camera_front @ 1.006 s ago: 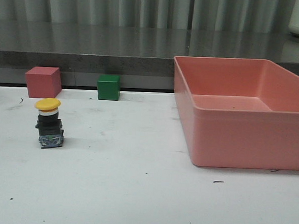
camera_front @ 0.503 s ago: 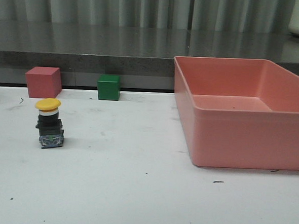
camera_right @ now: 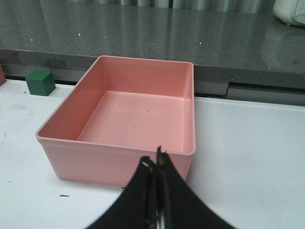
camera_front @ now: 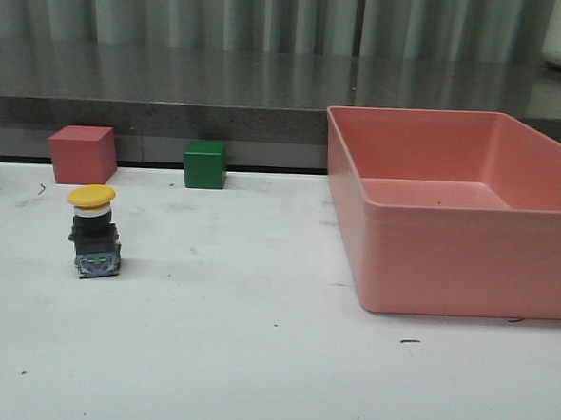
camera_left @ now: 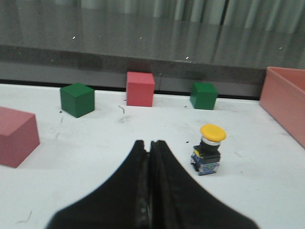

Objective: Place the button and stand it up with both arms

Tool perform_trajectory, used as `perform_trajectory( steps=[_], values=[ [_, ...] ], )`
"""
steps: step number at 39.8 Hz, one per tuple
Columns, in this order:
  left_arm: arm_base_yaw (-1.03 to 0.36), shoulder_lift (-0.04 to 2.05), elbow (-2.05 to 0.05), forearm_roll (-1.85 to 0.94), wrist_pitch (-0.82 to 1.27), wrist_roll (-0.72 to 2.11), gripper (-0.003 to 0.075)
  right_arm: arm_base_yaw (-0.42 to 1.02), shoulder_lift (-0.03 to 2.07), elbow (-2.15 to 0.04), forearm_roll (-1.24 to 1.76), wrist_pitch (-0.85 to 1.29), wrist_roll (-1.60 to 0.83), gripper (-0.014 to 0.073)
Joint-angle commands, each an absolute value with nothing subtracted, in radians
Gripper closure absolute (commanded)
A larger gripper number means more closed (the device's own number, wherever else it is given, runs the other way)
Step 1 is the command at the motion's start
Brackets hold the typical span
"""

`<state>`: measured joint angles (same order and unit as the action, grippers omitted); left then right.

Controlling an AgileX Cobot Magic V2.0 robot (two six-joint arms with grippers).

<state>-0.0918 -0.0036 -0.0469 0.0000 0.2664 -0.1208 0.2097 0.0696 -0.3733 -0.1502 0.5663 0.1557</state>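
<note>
The button (camera_front: 93,233) stands upright on the white table at the left, yellow cap up, black body on a silvery base. It also shows in the left wrist view (camera_left: 208,150), ahead of and beside my left gripper (camera_left: 148,143), which is shut and empty, apart from the button. My right gripper (camera_right: 153,160) is shut and empty, held in front of the pink bin. Neither arm shows in the front view.
A large pink bin (camera_front: 448,277) stands at the right, also in the right wrist view (camera_right: 114,162). At the back are a red cube (camera_front: 82,154) and a green cube (camera_front: 205,164). The left wrist view shows another green cube (camera_left: 76,99) and a pink block (camera_left: 16,136).
</note>
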Motion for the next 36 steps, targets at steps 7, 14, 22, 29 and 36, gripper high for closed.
perform_trajectory(
  steps=[7, 14, 22, 29, 36],
  values=[
    [-0.038, -0.028, 0.026, -0.014, 0.065, -0.129, 0.074, 0.204, 0.08, -0.399, -0.169, 0.486, 0.147, 0.0662],
    [-0.038, -0.028, 0.024, -0.014, 0.076, -0.129, 0.074, 0.204, 0.08, -0.399, -0.169, 0.486, 0.147, 0.0662],
    [-0.038, -0.026, 0.024, -0.014, 0.076, -0.129, 0.074, 0.204, 0.08, -0.399, -0.169, 0.486, 0.147, 0.0662],
    [-0.038, -0.026, 0.024, -0.014, 0.076, -0.129, 0.074, 0.204, 0.08, -0.399, -0.169, 0.486, 0.147, 0.0662],
    [-0.038, -0.026, 0.024, -0.014, 0.076, -0.129, 0.074, 0.204, 0.08, -0.399, -0.169, 0.486, 0.147, 0.0662]
  ],
)
